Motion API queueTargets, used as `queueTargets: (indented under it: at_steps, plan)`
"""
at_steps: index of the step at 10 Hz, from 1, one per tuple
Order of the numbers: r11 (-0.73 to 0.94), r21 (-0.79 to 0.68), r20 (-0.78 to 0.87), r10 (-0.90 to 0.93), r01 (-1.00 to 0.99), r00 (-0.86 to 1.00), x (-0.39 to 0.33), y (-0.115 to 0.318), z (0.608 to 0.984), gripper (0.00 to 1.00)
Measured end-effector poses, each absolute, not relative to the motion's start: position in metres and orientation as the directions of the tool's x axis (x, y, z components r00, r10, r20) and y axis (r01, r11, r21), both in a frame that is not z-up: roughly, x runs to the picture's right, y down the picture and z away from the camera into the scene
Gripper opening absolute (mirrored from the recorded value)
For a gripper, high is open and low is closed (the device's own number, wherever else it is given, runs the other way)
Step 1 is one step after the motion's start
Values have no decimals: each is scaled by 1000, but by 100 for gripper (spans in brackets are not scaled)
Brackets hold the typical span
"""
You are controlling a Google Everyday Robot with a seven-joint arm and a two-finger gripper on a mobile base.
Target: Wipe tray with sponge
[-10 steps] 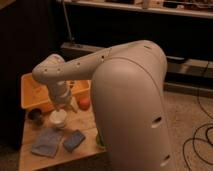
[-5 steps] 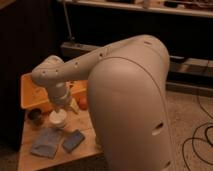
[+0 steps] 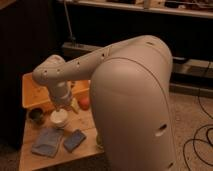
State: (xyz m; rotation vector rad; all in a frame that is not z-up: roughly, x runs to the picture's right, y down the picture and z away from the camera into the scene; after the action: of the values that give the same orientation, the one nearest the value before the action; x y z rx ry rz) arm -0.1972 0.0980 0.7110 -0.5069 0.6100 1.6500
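A: So, where do we stand on the wipe? Starting at the left of the frame, we have the tray [image 3: 29, 95], the yellow-orange tub at the back of the wooden table [image 3: 30, 156], and no sponge in it.

B: Right, so we judge this to be the opening step: fetching the sponge. In front of the tray we see a small dark cup [image 3: 36, 115], below it a pale blue-grey cloth [image 3: 46, 142], and then the gripper [image 3: 60, 108] hanging just above a white bowl [image 3: 59, 120].

A: And its fingers?

B: We take them as spread wide, with nothing between them.

A: The sponge [image 3: 75, 140], the dark-blue pad, lies flat on the table just right of the cloth, in the lower left of the frame, apart from the gripper.

B: Then the next move, as we see it, calls for shifting lower and to the right in the frame, coming down over the pad without catching the cloth, closing on it, and lifting it over the tray wall.

A: There is also a reddish round thing [image 3: 84, 103] by the tray's right end that we should steer around.

B: As for the pose, the elbow sits at the left above the tray and the wrist points straight down. The upper arm runs right across mid-frame to the big white body [image 3: 132, 105] filling the right half.
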Motion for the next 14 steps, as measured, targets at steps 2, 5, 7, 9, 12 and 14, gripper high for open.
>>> queueTargets:
  at_steps: [2, 5, 7, 9, 12, 14]
  plan:
    - [-118, 111, -636, 755, -987, -162, -197, 98, 711, 65]
    - [-119, 113, -636, 755, -987, -163, -196, 98, 711, 65]
    - [-98, 78, -634, 763, -992, -125, -200, 100, 708, 65]
    - [-31, -42, -602, 798, -999, 1, -198, 99, 704, 65]
    - [103, -284, -493, 837, -953, 237, -187, 96, 696, 65]
    - [162, -368, -447, 833, -916, 327, -187, 94, 696, 65]
